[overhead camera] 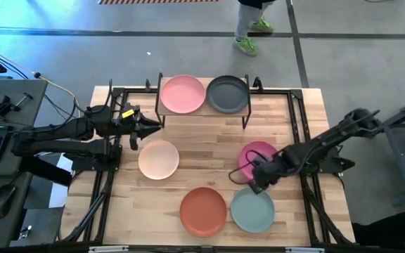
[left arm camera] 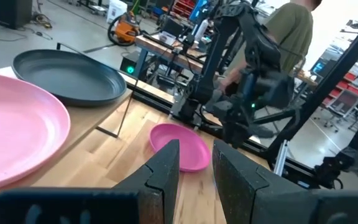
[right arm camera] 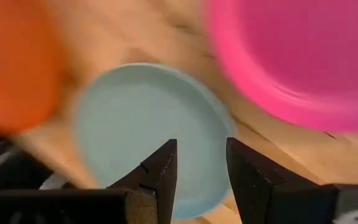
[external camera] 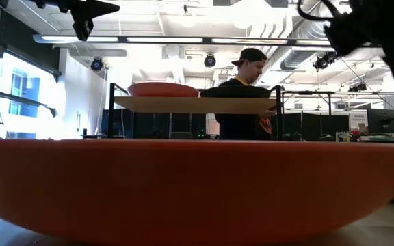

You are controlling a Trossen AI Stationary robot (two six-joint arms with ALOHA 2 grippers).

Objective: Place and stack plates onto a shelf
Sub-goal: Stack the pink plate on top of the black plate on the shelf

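- High view: the table (overhead camera: 209,137) carries the shelf (overhead camera: 204,112) at its far edge, with the pale pink plate (overhead camera: 183,94) and dark grey plate (overhead camera: 228,93) side by side on it.
- Left arm (overhead camera: 62,133) reaches in from the left; left gripper (overhead camera: 153,125) hovers just in front of the shelf, beyond the cream plate (overhead camera: 159,159), fingers (left arm camera: 166,171) a little apart, empty.
- Right arm (overhead camera: 329,140) comes from the right; right gripper (overhead camera: 253,184) sits between the magenta plate (overhead camera: 257,156) and teal plate (overhead camera: 252,210), fingers (right arm camera: 160,171) parted, empty.
- The orange-red plate (overhead camera: 203,211) lies just beside the teal one near the front edge.
- A person (external camera: 241,92) stands behind the table.
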